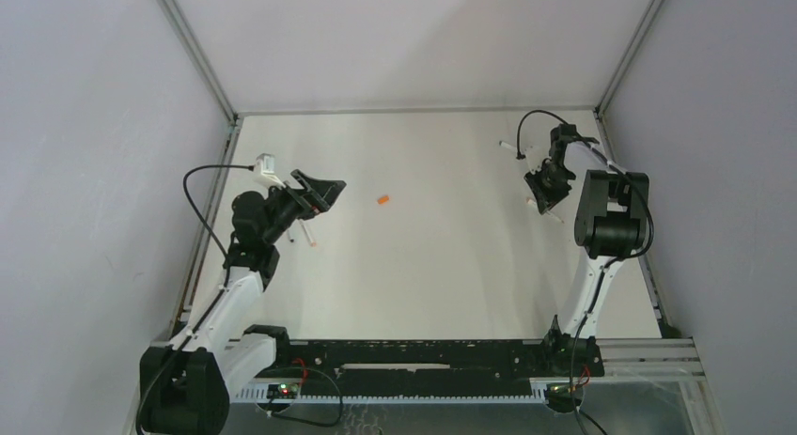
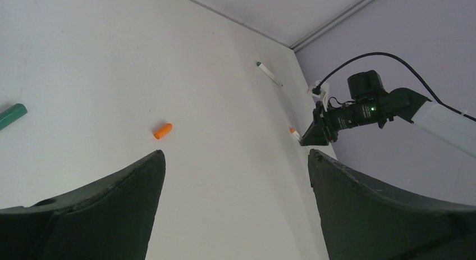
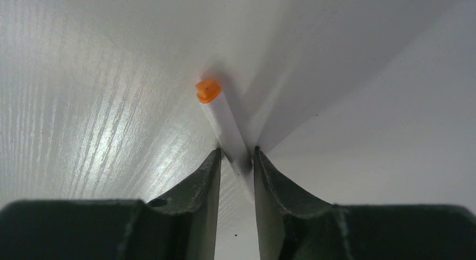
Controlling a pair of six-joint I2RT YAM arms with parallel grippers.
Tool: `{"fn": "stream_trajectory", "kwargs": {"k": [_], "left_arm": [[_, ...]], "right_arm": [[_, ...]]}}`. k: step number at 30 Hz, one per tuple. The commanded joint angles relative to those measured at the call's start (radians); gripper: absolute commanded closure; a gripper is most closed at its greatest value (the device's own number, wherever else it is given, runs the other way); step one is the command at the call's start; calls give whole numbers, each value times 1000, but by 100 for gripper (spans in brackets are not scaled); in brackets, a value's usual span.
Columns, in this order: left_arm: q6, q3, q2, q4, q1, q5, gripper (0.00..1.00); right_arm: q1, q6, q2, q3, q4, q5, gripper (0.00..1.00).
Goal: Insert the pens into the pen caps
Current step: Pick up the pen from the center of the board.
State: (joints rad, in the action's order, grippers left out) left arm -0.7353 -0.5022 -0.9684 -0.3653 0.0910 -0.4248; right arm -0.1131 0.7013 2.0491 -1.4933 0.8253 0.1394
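Observation:
A white pen [image 3: 225, 121] with an orange end [image 3: 207, 90] lies on the table, and my right gripper [image 3: 236, 153] is closing on its barrel, one fingertip on each side. From above, that gripper [image 1: 545, 196] points down at the right rear, with the pen's [image 1: 557, 217] end poking out beneath. An orange pen cap [image 1: 381, 200] lies alone mid-table. My left gripper [image 1: 327, 187] hovers open to its left, holding nothing; in the left wrist view the cap [image 2: 163, 131] lies ahead of the left finger [image 2: 112, 204]. Another pen [image 1: 512, 148] rests at the back right.
A white pen [image 1: 305, 236] lies under the left arm. A green-ended piece [image 2: 12, 115] shows at the left edge of the left wrist view. Grey walls and metal rails [image 1: 414, 110] bound the table on three sides.

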Motion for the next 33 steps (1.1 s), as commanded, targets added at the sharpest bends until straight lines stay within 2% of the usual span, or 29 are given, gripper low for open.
{"fn": "stream_trajectory", "kwargs": {"k": [1,4,12,18,22,28,33], "left_arm": [[-12,-27,8,-36,11,-3,0],[-12,-31,9,-36,15,-3,0],[-12,-49,-8,-37,37,0,0],[-14,-61,-28,-51,59,0,0],[-18,-65,-44,-65,82,1,0],[-30,-66,-91,-132,146,-6,0],[-70,-72,-189,-245,228,-13,0]], "right_arm": [[18,-7,15,20,20,1,69],[39,-2,6,49,3,-9,71],[94,-17,-9,105,-23,-39,70],[109,-32,-12,101,9,0,97],[110,-62,-28,100,11,26,100],[108,-157,-92,65,31,168,100],[98,-296,-124,39,39,410,100]]}}
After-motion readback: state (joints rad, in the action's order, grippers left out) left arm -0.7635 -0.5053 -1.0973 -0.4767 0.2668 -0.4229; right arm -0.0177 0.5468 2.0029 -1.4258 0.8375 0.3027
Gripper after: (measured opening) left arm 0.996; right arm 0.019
